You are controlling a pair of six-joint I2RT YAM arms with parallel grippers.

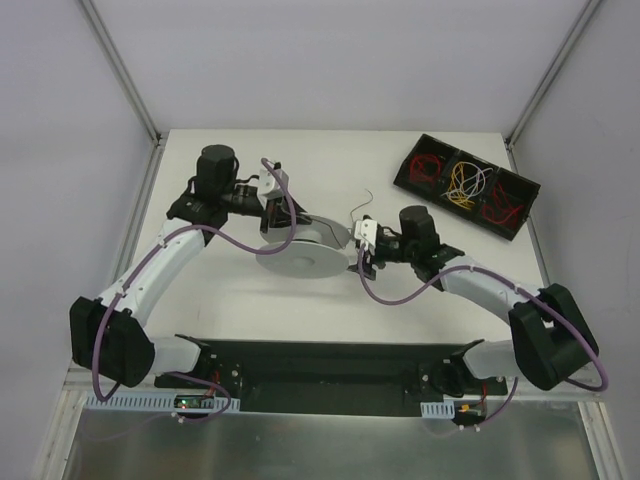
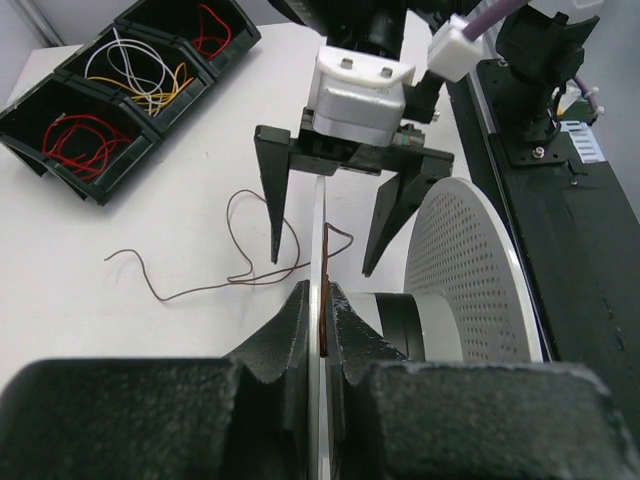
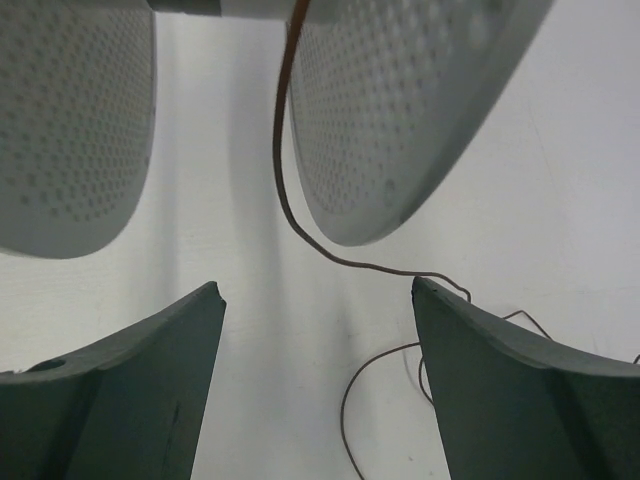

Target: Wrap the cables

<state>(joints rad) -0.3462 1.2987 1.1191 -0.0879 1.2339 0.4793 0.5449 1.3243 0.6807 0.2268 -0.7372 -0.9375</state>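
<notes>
The grey spool (image 1: 300,264) is held up over the table's middle. My left gripper (image 1: 283,237) is shut on one thin flange edge (image 2: 320,215), with the dark cable's end pinched against it between the pads (image 2: 322,292). The other, perforated flange (image 2: 470,270) stands to the right. The cable (image 2: 200,290) trails in loose curls over the table to the left; it also shows in the top view (image 1: 362,204). My right gripper (image 1: 360,252) is open and empty, facing the spool's edge, its jaws astride the flange line (image 3: 318,290). The cable (image 3: 283,190) comes out between the two flanges (image 3: 400,100) and runs past the right finger (image 3: 500,390).
A black three-part bin (image 1: 465,185) with red, yellow and white wires stands at the back right, also in the left wrist view (image 2: 120,90). A black base plate (image 1: 320,365) spans the near edge. Walls close the left and right sides.
</notes>
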